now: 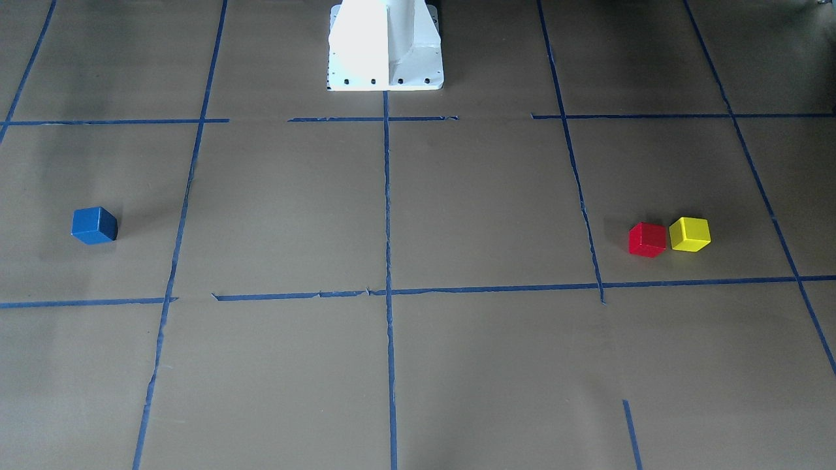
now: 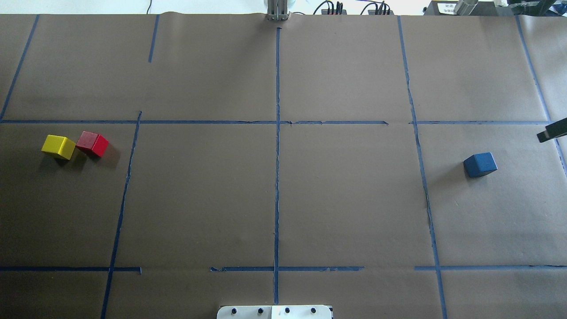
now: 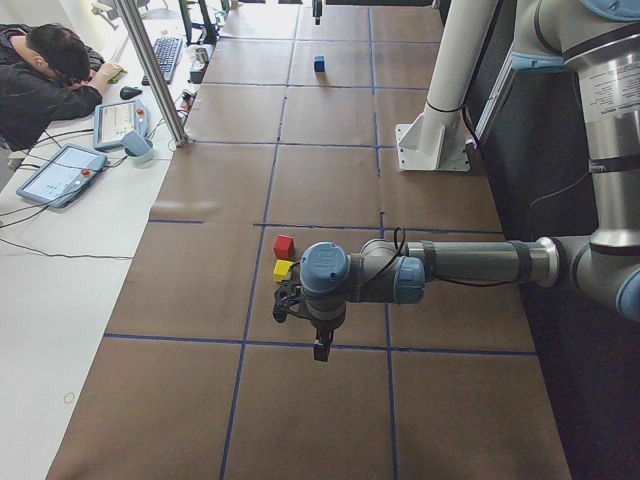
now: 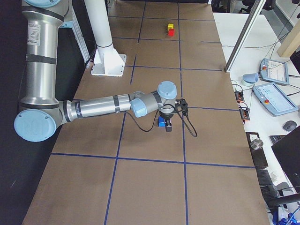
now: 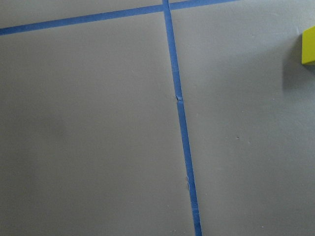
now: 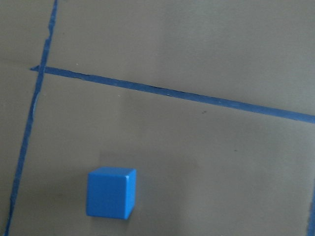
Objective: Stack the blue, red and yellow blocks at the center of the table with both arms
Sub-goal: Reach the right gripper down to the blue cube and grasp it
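Observation:
The blue block (image 2: 480,165) sits on the table's right side and also shows in the right wrist view (image 6: 110,192). The red block (image 2: 92,143) and the yellow block (image 2: 58,146) lie side by side at the far left; the yellow block's edge shows in the left wrist view (image 5: 309,46). My left gripper (image 3: 318,345) hangs above the table near the yellow block. My right gripper (image 4: 168,125) hangs close beside the blue block. Neither wrist view shows fingers, so I cannot tell whether either gripper is open or shut.
The robot's white base (image 1: 385,46) stands at the table's near-robot edge. Blue tape lines (image 2: 277,133) divide the brown paper into squares. A dark tip (image 2: 553,131) pokes in at the overhead view's right edge. An operator (image 3: 45,75) sits at a side desk with tablets.

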Robot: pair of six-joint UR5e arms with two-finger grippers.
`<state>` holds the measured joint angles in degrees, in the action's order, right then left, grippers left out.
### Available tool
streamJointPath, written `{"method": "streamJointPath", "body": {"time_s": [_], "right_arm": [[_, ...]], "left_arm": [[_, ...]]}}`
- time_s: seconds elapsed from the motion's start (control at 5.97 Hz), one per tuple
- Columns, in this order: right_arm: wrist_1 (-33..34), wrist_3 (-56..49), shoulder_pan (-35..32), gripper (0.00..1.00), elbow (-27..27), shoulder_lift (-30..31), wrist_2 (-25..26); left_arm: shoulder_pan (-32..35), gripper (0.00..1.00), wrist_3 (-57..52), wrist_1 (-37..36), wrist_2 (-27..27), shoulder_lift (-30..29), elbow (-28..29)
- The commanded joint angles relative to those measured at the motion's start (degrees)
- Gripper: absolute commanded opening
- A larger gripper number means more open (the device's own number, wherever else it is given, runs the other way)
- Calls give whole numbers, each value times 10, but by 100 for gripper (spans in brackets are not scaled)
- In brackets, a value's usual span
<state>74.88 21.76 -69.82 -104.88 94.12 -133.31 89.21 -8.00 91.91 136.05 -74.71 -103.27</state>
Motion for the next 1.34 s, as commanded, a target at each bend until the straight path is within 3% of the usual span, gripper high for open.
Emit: {"method": "streamJointPath", "body": {"time_s": [0.0, 0.17, 0.5, 1.17], "right_arm": [[-58, 130, 99, 100, 1, -14, 51], [-88, 163, 141, 100, 10, -13, 96], [-92, 162, 160, 100, 38, -13, 118], [-92, 159, 183, 99, 85, -31, 126]], "left_arm": [[0, 100, 0, 1, 0, 0, -1], [0, 100, 0, 2, 0, 0, 0], [0, 100, 0, 1, 0, 0, 1], [0, 100, 0, 1, 0, 0, 3]]}}
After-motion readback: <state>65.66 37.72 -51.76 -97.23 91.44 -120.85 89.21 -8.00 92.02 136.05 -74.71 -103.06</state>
